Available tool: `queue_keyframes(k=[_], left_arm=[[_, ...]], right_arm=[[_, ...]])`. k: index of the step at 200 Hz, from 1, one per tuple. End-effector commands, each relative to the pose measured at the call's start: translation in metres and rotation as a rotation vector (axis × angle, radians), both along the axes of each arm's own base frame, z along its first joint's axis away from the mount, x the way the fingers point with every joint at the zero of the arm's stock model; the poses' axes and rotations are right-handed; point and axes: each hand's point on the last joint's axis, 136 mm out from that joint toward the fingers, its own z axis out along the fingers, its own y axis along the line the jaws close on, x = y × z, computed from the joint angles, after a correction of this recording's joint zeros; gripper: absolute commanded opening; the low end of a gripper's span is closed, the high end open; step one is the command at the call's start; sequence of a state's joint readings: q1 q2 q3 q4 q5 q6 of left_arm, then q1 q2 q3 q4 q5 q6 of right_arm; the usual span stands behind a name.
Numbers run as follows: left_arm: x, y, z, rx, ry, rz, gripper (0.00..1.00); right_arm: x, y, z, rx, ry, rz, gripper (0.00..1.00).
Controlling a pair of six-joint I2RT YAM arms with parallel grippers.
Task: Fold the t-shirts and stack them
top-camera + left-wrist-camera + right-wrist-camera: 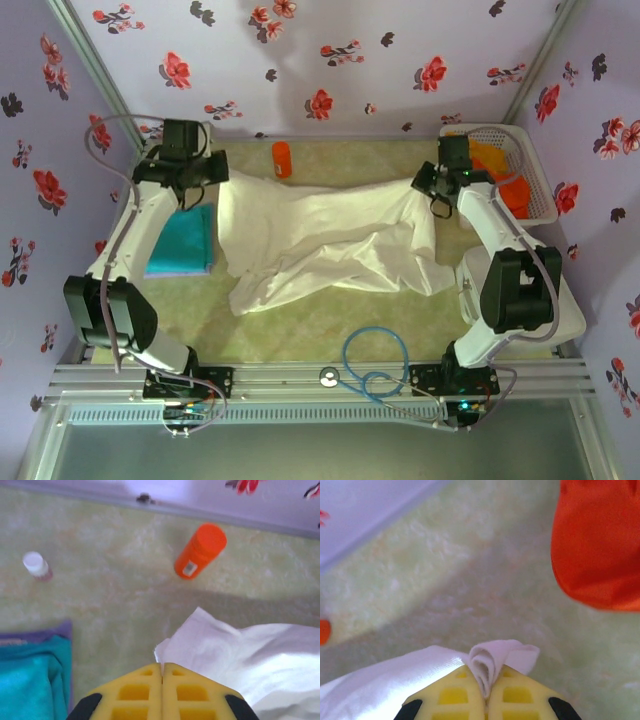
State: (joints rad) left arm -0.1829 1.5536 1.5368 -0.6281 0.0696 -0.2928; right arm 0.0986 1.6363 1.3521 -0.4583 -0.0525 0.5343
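A small robot-testing booth in a lab: a white left arm and right arm are bolted to an aluminium rail edging a mottled green table, with a loose blue stethoscope and lilac flower-print walls all round.

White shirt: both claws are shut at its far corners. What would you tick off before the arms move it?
1. Right gripper pinching a fold of the white shirt: ok.
2. Left gripper shut at the shirt's other far corner, with cloth between its pads: ok.
3. Shirt lying flat: not ok, its near part is bunched and creased.
4. Orange bottle apart from the shirt: ok, but it lies close to the far edge.
5. Teal shirt folded, ready to be stacked on: ok.
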Motion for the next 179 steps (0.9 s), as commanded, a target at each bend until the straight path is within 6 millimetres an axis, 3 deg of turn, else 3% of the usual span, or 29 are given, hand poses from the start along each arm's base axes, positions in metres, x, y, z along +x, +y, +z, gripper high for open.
queue_keyframes(k=[1,21,43,55,73,93,102,110,149,179], left_arm=[[0.023,0.007,0.028,0.074,-0.085,-0.012,0.0],[0.046,0.006,0.039,0.106,-0.12,-0.021,0.0],[0.071,0.007,0.033,0.148,-0.142,-0.022,0.0],[0.083,0.01,0.026,0.176,-0.157,-0.014,0.03],[0.095,0.011,0.01,0.198,-0.131,-0.014,0.2],[0.094,0.015,-0.014,0.215,-0.035,0.005,0.35],[0.089,0.018,-0.023,0.215,0.003,0.026,0.5],[0.082,0.02,-0.029,0.208,0.035,0.041,0.56],[0.025,0.008,-0.039,0.121,0.131,0.067,0.6],[-0.037,-0.015,-0.082,0.06,0.247,0.023,0.61]], right_arm=[[0.03,-0.01,0.037,0.013,-0.118,-0.05,0.0],[0.045,-0.016,0.043,0.02,-0.138,-0.084,0.03],[0.054,-0.017,0.026,0.041,-0.099,-0.088,0.14],[0.054,-0.016,0.01,0.047,-0.047,-0.084,0.32],[0.049,-0.013,-0.009,0.055,0.013,-0.065,0.52],[0.037,-0.008,-0.023,0.073,0.047,-0.046,0.76],[0.029,-0.006,-0.03,0.078,0.066,-0.037,0.82],[0.021,-0.004,-0.033,0.082,0.08,-0.025,0.88],[-0.03,-0.002,-0.056,0.076,0.173,0.011,0.91],[-0.069,-0.008,-0.084,0.02,0.259,0.011,0.83]])
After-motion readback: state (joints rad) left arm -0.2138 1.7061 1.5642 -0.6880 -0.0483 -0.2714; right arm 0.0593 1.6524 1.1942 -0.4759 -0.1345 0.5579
